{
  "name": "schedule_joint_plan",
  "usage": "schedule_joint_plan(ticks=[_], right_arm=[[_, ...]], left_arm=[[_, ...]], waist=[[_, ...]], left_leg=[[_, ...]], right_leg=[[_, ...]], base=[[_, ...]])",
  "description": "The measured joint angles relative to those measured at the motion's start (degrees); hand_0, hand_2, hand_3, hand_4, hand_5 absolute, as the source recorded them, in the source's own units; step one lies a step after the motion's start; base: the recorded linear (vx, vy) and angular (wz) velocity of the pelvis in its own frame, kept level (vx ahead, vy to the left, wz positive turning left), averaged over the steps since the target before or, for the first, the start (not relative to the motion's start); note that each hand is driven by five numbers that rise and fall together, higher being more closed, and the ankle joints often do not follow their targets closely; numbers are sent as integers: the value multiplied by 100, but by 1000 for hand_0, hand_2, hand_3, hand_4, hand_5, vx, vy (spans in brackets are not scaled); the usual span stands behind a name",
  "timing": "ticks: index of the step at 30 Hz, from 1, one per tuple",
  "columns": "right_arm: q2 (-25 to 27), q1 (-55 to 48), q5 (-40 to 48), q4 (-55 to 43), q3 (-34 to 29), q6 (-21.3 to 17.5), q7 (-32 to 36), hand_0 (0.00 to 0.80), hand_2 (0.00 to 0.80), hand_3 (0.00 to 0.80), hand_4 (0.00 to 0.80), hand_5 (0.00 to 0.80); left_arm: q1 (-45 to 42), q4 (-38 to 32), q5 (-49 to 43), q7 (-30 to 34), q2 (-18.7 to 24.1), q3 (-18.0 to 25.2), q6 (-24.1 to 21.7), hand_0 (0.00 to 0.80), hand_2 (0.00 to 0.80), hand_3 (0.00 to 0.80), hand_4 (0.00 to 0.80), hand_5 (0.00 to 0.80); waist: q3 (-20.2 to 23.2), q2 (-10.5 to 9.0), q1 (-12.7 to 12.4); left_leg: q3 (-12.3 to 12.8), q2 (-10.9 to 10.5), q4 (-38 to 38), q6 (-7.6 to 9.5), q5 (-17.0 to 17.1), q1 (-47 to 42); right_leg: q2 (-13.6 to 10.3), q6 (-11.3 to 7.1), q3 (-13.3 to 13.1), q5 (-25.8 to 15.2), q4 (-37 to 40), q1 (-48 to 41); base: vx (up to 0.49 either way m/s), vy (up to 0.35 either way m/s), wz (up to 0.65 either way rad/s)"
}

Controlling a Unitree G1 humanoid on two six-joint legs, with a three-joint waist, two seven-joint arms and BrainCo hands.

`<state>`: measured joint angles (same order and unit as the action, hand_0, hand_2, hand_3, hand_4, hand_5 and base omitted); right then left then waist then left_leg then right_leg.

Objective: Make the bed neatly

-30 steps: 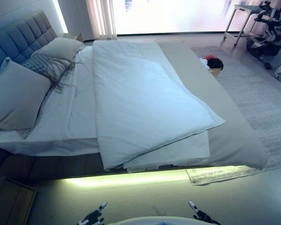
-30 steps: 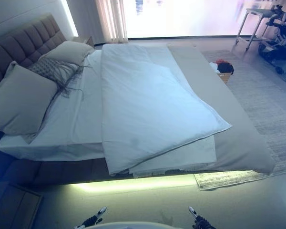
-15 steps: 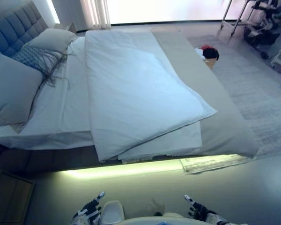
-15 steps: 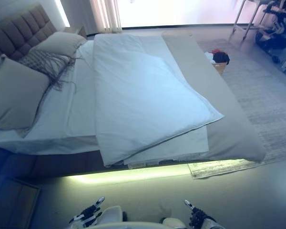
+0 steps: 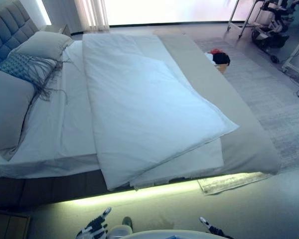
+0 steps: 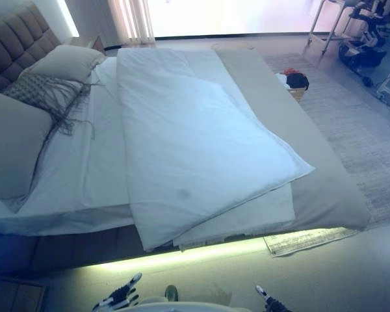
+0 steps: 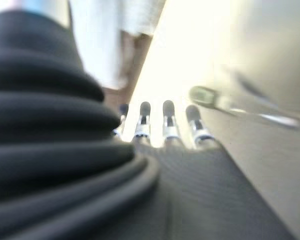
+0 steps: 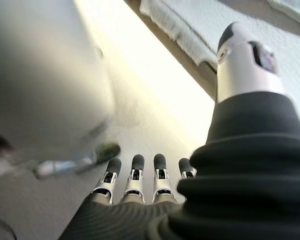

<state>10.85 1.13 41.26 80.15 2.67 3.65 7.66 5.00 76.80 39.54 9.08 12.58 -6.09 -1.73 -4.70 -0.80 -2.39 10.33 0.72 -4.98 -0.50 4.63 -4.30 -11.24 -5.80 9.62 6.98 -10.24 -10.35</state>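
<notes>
The bed (image 5: 249,149) fills the eye views, with a white duvet (image 5: 144,107) lying folded and skewed across it, one corner hanging over the near side. A grey sheet shows along the foot end. Two plain pillows (image 5: 10,107) and a fringed cushion (image 5: 27,67) lie against the padded headboard (image 5: 7,27) at the left. My left hand (image 5: 94,228) and right hand (image 5: 209,230) hang low over the floor in front of the bed, both open with straight fingers (image 8: 135,175) and holding nothing, well apart from the bedding.
A basket of clothes (image 5: 218,59) stands on the grey rug (image 5: 274,99) beyond the bed's foot end. A metal stand and equipment (image 5: 271,22) are at the far right. A wooden nightstand corner (image 5: 7,224) sits at the lower left. A lit strip runs under the bed's near edge.
The camera has shifted, so the bed sits differently in view. Both hands stay low, open and empty.
</notes>
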Motion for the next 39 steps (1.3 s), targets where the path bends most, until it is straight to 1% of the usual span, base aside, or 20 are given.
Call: schedule_joint_plan(ticks=[4, 6, 8, 11, 14, 16, 18, 20, 21, 22, 24, 25, 27, 28, 29, 30, 32, 34, 36, 39], right_arm=[[130, 100, 72, -31, 41, -103, 17, 0, 0, 0, 0, 0], [125, 175, 224, -112, 56, -108, 45, 0, 0, 0, 0, 0], [130, 196, 344, -110, 58, -106, 61, 0, 0, 0, 0, 0], [132, 210, 345, -97, 51, -96, 50, 0, 0, 0, 0, 0], [94, 84, 332, -19, 43, -72, 1, 0, 0, 0, 0, 0], [152, 6, 329, 12, 25, -106, -12, 0, 0, 0, 0, 0], [201, 79, 333, -71, 26, -164, 15, 0, 0, 0, 0, 0], [272, 123, 342, -306, 26, -224, 79, 0, 0, 0, 0, 0], [310, 157, 346, -396, 19, -239, 114, 0, 0, 0, 0, 0], [317, 215, 348, -427, 11, -239, 157, 0, 0, 0, 0, 0], [292, 214, 374, -443, 61, -254, 234, 0, 0, 0, 0, 0], [327, 214, 459, -477, 94, -293, 257, 0, 0, 0, 0, 0], [431, 214, 629, -508, 184, -337, 349, 0, 0, 0, 0, 0], [477, 221, 718, -515, 195, -336, 406, 0, 0, 0, 0, 0], [555, 204, 804, -495, 186, -330, 451, 0, 0, 0, 0, 0], [455, 193, 905, -479, 149, -298, 458, 0, 0, 0, 0, 0], [375, 107, 1177, -481, 83, -255, 543, 0, 0, 0, 0, 0], [457, 100, 1366, -484, -81, -259, 657, 0, 0, 0, 0, 0], [535, 96, 1532, -495, -95, -262, 788, 0, 0, 0, 0, 0], [511, 114, 1811, -629, -100, -260, 953, 0, 0, 0, 0, 0]], left_arm=[[30, -1, -2, -18, 76, -119, 25, 0, 0, 0, 0, 0], [-35, 52, -1, -36, 129, -153, 50, 0, 0, 0, 0, 0], [-55, 138, 3, -51, 117, -167, 99, 0, 0, 0, 0, 0], [-72, 209, 4, -50, 65, -152, 119, 0, 0, 0, 0, 0], [-323, 192, -2, -44, 62, -23, 107, 0, 0, 0, 0, 0], [-459, 165, -1, -38, -75, 57, 81, 0, 0, 0, 0, 0], [-493, 160, -3, -42, -158, 62, 90, 0, 0, 0, 0, 0], [-507, 178, -8, -47, -194, 129, 87, 0, 0, 0, 0, 0], [-516, 197, -7, -43, -193, 141, 76, 0, 0, 0, 0, 0], [-486, 233, -8, -31, -175, 171, 38, 0, 0, 0, 0, 0], [-502, 183, -8, 16, -94, 280, -41, 0, 0, 0, 0, 0], [-500, 169, -16, 30, -84, 267, -49, 0, 0, 0, 0, 0], [-467, 113, -56, 57, -132, 168, -53, 0, 0, 0, 0, 0], [-447, 114, -62, 51, -169, 132, -54, 0, 0, 0, 0, 0], [-449, 109, -72, 58, -253, 114, -77, 0, 0, 0, 0, 0], [-452, 79, -133, 54, -190, 104, -110, 0, 0, 0, 0, 0], [-489, 66, -292, 58, -107, 56, -101, 0, 0, 0, 0, 0], [-459, 58, -293, 58, -99, 57, -80, 0, 0, 0, 0, 0], [-499, 55, -298, 54, -97, 60, -77, 0, 0, 0, 0, 0], [-534, 58, -419, 50, 1, 60, -48, 0, 0, 0, 0, 0]], waist=[[8, 178, 95], [3, 189, 175], [-21, 230, 202], [-77, 198, 466], [-70, -15, 621], [-32, 129, 601], [-40, 251, 539], [-38, 249, 451], [-53, 224, 431], [-109, 134, 409], [-87, -161, 217], [-39, -173, 162], [-45, -41, 179], [-28, 139, 159], [-33, 474, 110], [-57, 382, 141], [24, 148, 224], [7, 245, 297], [58, 351, 286], [119, 359, 288]], left_leg=[[-106, -18, -29, 220, -298, -297], [-152, 21, -35, 226, -345, -293], [-153, 94, -29, 197, -379, -253], [-337, 123, -34, 109, -449, -208], [-596, 107, -39, -153, -620, -453], [-726, 423, -1, -293, -779, -644], [-650, 614, 290, -302, -863, -662], [-380, 684, 545, -314, -882, -641], [-385, 717, 721, -383, -850, -634], [-400, 698, 1213, -527, -804, -513], [-411, 684, 2280, -611, -835, 109], [-222, 728, 2018, -619, -845, 198], [122, 883, 1424, -547, -792, 351], [251, 1006, 1313, -397, -856, 476], [236, 1311, 1298, -510, -733, 628], [249, 1234, 1269, -630, -666, 600], [229, 967, 654, -582, -610, 268], [240, 982, 412, -383, -397, 46], [267, 954, 360, -581, -329, -95], [243, 826, 345, -637, -358, -155]], right_leg=[[-208, 32, -11, 126, -1858, 831], [-54, 20, -54, 247, -1423, 1124], [163, -64, -70, 123, -375, 1402], [231, -299, -135, -756, 961, 1986], [109, -226, -113, -1118, 969, 2067], [378, -143, -13, -1239, 616, 1971], [581, -23, 51, -1219, 594, 1860], [683, 301, 147, -1155, 604, 1721], [719, 405, 177, -1116, 638, 1631], [685, 437, 168, -1106, 783, 1421], [547, 473, 195, -1108, 1226, 1133], [512, 477, 333, -1109, 1293, 1125], [525, 471, 640, -1108, 1245, 1185], [607, 413, 699, -1096, 1252, 1169], [808, 369, 734, -952, 745, 1310], [636, 500, 618, -579, -139, 1539], [407, 473, 678, -304, -113, 1456], [406, 400, 819, -351, 83, 1222], [373, 249, 840, -320, 129, 1035], [285, 146, 828, -359, 270, 881]], base=[[250, 72, 8], [192, -89, 14], [197, -150, 3], [291, -173, 29], [351, -224, 52], [283, -212, 57], [281, -182, 29], [229, -119, 27], [176, -74, 27], [131, -29, 10], [113, 131, -20], [76, 231, -22], [34, 157, -12], [78, 132, -8], [101, 136, -6], [112, 124, 9], [132, 80, 29], [146, 42, 35], [143, 7, 15], [104, 2, 11]])
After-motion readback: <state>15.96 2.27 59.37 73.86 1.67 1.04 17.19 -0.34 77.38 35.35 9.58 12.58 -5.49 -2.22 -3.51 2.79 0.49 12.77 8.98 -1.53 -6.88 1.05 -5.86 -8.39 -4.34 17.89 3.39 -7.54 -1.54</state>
